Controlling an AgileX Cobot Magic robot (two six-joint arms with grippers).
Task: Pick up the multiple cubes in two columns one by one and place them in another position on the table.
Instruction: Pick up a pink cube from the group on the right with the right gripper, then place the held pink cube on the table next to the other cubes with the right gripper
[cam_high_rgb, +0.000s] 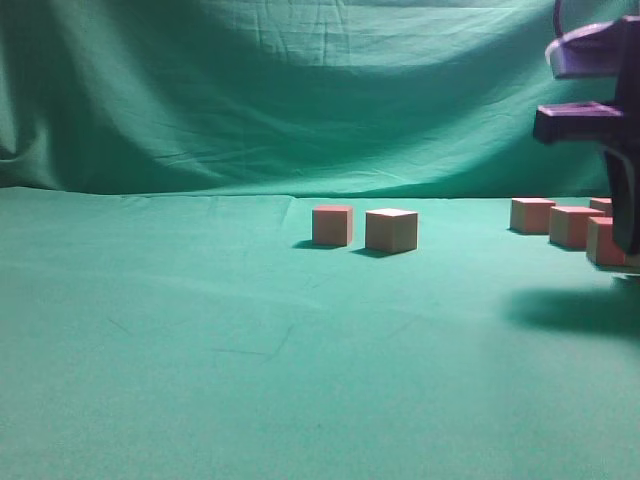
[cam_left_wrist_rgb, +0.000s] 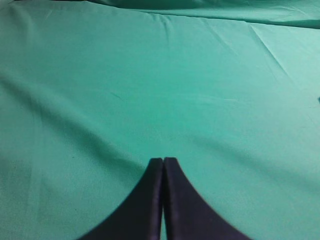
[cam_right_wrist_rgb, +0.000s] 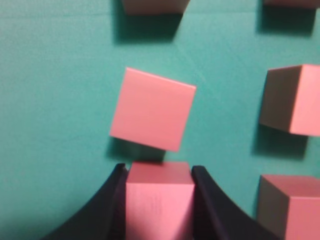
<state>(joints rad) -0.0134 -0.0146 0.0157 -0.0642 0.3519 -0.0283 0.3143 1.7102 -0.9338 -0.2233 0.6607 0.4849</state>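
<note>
My right gripper (cam_right_wrist_rgb: 157, 170) is shut on a pinkish-red cube (cam_right_wrist_rgb: 160, 200) that fills the gap between both fingers. Just beyond it lies a tilted cube (cam_right_wrist_rgb: 152, 109), with more cubes to the right (cam_right_wrist_rgb: 292, 100) and lower right (cam_right_wrist_rgb: 290, 207). In the exterior view the right gripper (cam_high_rgb: 626, 245) hangs at the right edge over a cluster of cubes (cam_high_rgb: 574, 226). Two cubes (cam_high_rgb: 332, 225) (cam_high_rgb: 391, 230) stand apart at the table's middle. My left gripper (cam_left_wrist_rgb: 163, 160) is shut and empty over the bare teal table (cam_left_wrist_rgb: 150, 90).
A draped green backdrop (cam_high_rgb: 300, 90) rises behind the table (cam_high_rgb: 250, 350). Two further cubes are cut off at the top edge of the right wrist view (cam_right_wrist_rgb: 152, 5). The right arm casts a dark shadow on the cloth (cam_high_rgb: 570, 308).
</note>
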